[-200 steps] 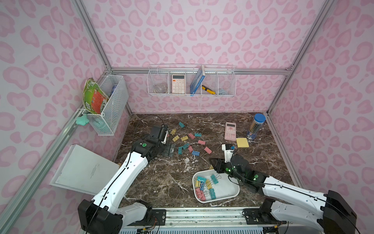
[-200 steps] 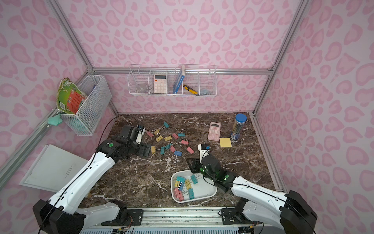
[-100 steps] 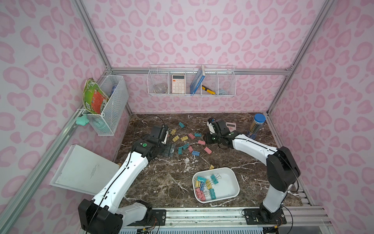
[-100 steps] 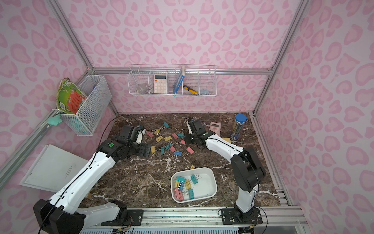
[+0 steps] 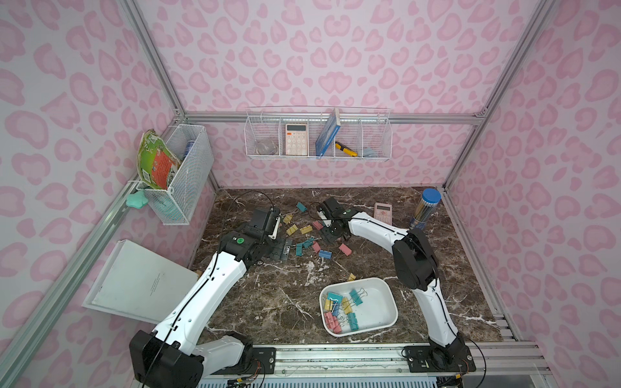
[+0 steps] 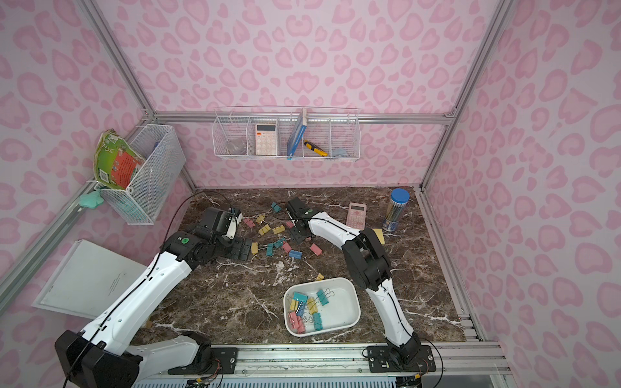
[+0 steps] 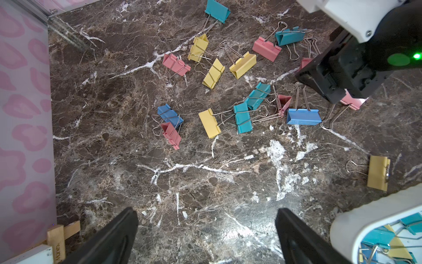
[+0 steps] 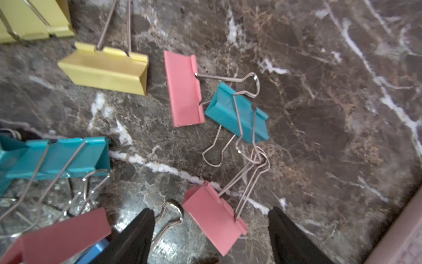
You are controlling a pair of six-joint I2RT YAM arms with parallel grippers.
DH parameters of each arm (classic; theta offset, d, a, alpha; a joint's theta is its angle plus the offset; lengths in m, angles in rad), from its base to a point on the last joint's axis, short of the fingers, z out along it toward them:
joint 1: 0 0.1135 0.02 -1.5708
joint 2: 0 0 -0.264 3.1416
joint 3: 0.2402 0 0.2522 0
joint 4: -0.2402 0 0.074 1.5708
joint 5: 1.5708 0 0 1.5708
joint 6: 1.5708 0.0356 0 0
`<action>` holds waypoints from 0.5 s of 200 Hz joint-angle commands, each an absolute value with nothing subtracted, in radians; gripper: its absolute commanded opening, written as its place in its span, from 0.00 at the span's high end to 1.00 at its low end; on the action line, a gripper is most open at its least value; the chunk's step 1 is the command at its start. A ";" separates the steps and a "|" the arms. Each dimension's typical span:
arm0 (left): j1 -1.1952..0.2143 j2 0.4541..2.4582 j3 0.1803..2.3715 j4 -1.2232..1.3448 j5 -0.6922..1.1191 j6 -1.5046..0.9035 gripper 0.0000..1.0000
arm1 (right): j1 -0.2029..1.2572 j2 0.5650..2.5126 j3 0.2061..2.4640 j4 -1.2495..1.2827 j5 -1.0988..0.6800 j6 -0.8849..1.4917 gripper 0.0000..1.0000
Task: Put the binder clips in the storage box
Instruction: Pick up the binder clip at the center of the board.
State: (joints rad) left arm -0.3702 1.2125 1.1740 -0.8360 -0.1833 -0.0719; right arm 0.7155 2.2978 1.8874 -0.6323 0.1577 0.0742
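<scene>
Binder clips (image 5: 305, 229): found in two lots. About ten, in pink, yellow, teal and blue, lying inside the storage box (image 5: 386, 312), bunched at the end nearer the left arm; rest of the box floor bare white. Remainder loose on the tabletop (image 5: 268, 302), scattered in a patch well beyond the box's far rim, wire handles crossing in places. One yellow clip (image 5: 351, 277) apart from that patch, just beside the box's far rim, outside it.

Left gripper (image 7: 205, 240): beyond the box on the left arm's side, at the edge of the loose patch. Jaws spread wide, only bare marble between them, nothing held.

Right gripper (image 8: 211, 212): down in the loose patch, well beyond the box. Jaws apart, with a pink clip (image 8: 214, 224) lying on the tabletop between them; gap visible on either side, so not clamped. Teal clip (image 8: 237, 114) just past it, wire handles of the two overlapping.

Pink calculator (image 5: 383, 213): flat on the tabletop, far beyond the box, clear of the clips.
</scene>
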 commanded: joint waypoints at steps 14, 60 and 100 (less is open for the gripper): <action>-0.370 1.208 1.178 -0.847 -0.175 -0.064 0.01 | 0.695 2.320 1.889 -0.679 0.071 0.075 0.22; -0.372 1.208 1.178 -0.847 -0.175 -0.064 0.01 | 0.694 2.333 1.862 -0.666 0.049 0.081 0.23; -0.371 1.213 1.177 -0.847 -0.179 -0.063 0.01 | 0.693 2.318 1.847 -0.643 0.060 0.092 0.38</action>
